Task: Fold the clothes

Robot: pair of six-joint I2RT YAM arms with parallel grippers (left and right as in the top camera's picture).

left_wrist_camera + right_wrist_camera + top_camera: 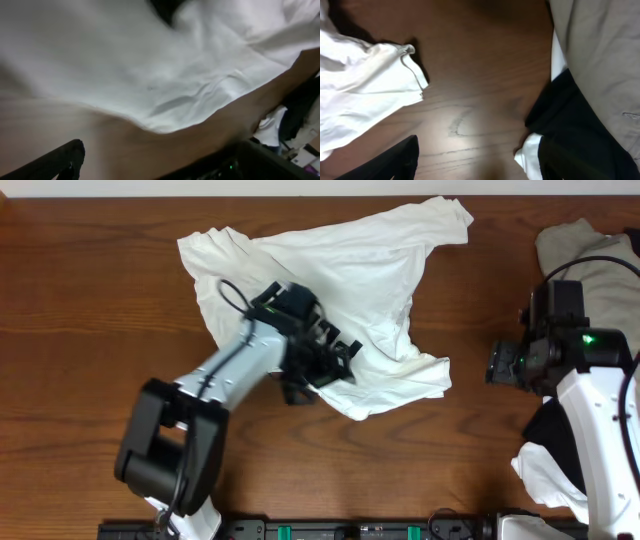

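White T-shirt (340, 270) crumpled, left pincer (325, 365) angled over it, splayed, right pincer (480, 165) seemingly released.

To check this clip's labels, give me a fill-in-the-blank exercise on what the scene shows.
1. The left gripper hangs open over the ____ T-shirt.
2. The right gripper stands ____ over the bare table, holding nothing.
3. The beige-grey garment and the black cloth lie on the ____ arm's side.
Missing words: white; open; right.

Left end effector (335, 365) over crumpled white T-shirt (350, 260), wooden table (80, 300)
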